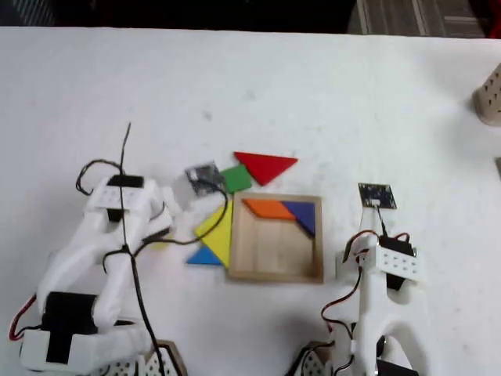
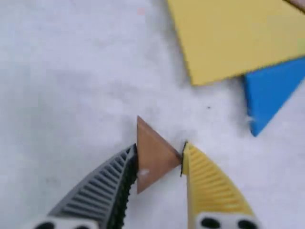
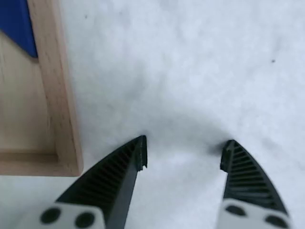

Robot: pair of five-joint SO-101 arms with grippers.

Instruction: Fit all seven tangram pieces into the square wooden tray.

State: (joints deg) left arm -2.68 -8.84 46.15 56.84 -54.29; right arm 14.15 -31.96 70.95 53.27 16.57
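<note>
The square wooden tray (image 1: 274, 272) holds an orange piece (image 1: 268, 207) and a dark blue piece (image 1: 302, 216) along its far side. A red triangle (image 1: 266, 166) and a green square (image 1: 236, 178) lie just beyond it. A big yellow triangle (image 1: 219, 231) and a small blue triangle (image 1: 204, 256) lie against its left side. My left gripper (image 2: 158, 160) is shut on a small brown triangle (image 2: 153, 155) low over the table, close to the yellow triangle (image 2: 238, 38) and the blue triangle (image 2: 274, 93). My right gripper (image 3: 185, 155) is open over bare table beside a near corner of the tray (image 3: 55, 95).
The left arm (image 1: 117, 211) stands left of the pieces, with its cable trailing toward the tray. The right arm (image 1: 387, 262) stands right of the tray. A beige perforated object (image 1: 489, 95) sits at the far right edge. Wide white table lies beyond the pieces.
</note>
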